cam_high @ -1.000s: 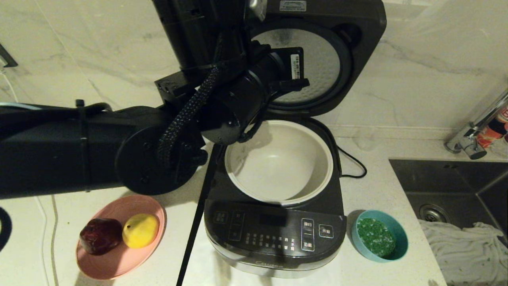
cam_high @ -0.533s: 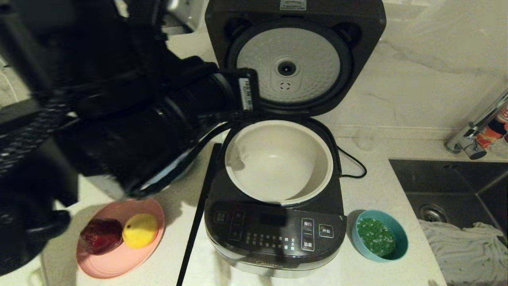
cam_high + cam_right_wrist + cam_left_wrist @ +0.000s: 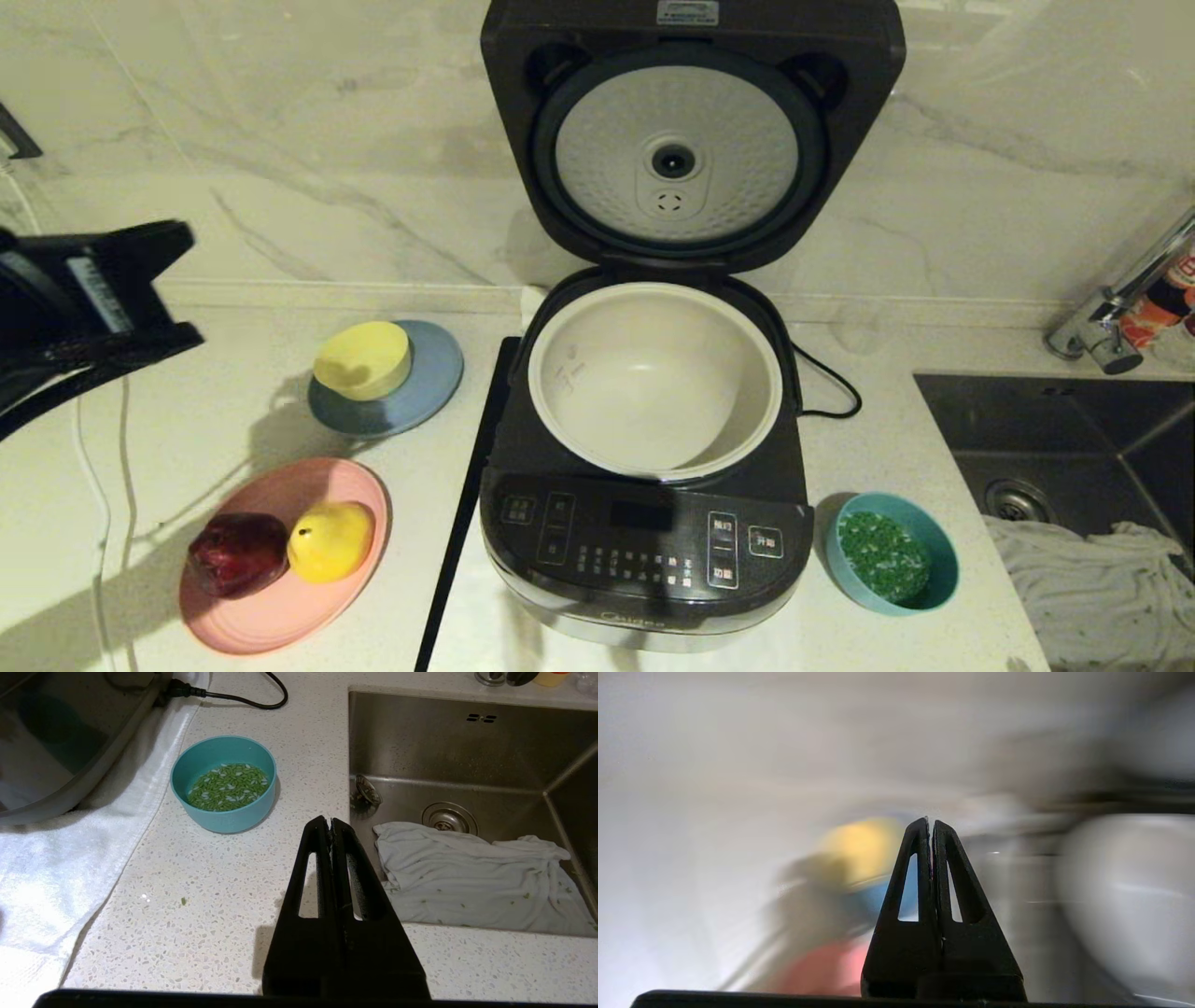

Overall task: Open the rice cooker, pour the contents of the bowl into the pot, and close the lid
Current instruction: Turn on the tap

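Note:
The rice cooker [image 3: 644, 551] stands mid-counter with its lid [image 3: 686, 159] swung fully up, silver dimpled underside facing me. Its cream pot [image 3: 579, 373] is empty. The teal bowl [image 3: 943, 569] sits to the cooker's front right, holding the green contents [image 3: 882, 555]. My left arm [image 3: 84, 299] is pulled back at the left edge; the left gripper [image 3: 930, 821] is shut and empty. The right gripper [image 3: 331, 820] is shut and empty, hovering over the counter by the sink edge. The bowl [image 3: 224, 816] and contents [image 3: 229, 786] lie ahead of it, untouched.
A pink plate [image 3: 280, 616] with a dark red and a yellow fruit lies front left. A yellow bowl [image 3: 362, 359] rests on a grey-blue plate [image 3: 429, 392] behind it. The sink [image 3: 1055, 439] with a cloth [image 3: 1092, 588] is on the right. The black cord [image 3: 831, 392] trails behind the cooker.
My left arm has swept away from the raised lid to the far left, uncovering the yellow bowl and grey-blue plate. The lid stays up.

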